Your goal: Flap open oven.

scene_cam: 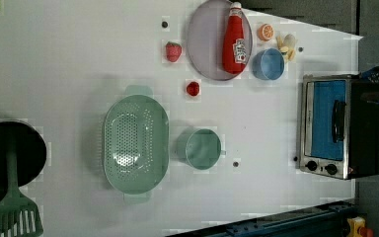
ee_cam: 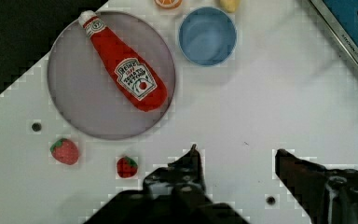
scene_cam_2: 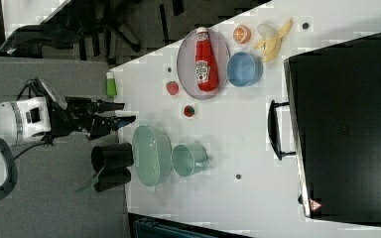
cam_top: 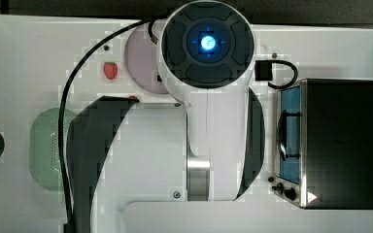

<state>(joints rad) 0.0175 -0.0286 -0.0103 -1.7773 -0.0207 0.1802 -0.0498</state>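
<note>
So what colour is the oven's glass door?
Blue-tinted, clearest in the left view: oven.

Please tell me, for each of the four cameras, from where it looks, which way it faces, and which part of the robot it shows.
Top view: above, looking down; arm covers the table's middle, oven at right.
Left view: overhead, table turned sideways; gripper fingertips at right edge, oven at right.
Right view: high, beside the table; gripper open, over its edge.
Wrist view: on the wrist, looking down; fingertips apart above the table.
Shared: ketchup bottle on the plate in left, right and wrist views.

white table point(scene_cam: 79, 59) carries: oven point(scene_cam: 340, 126), plate point(scene_cam: 207, 44), blue bowl point(scene_cam: 268, 64), colander point(scene_cam: 135, 143), cup point(scene_cam: 202, 149), 2 strawberries point(scene_cam: 173, 51), orange point(scene_cam: 265, 32), banana point(scene_cam_2: 273, 39).
</note>
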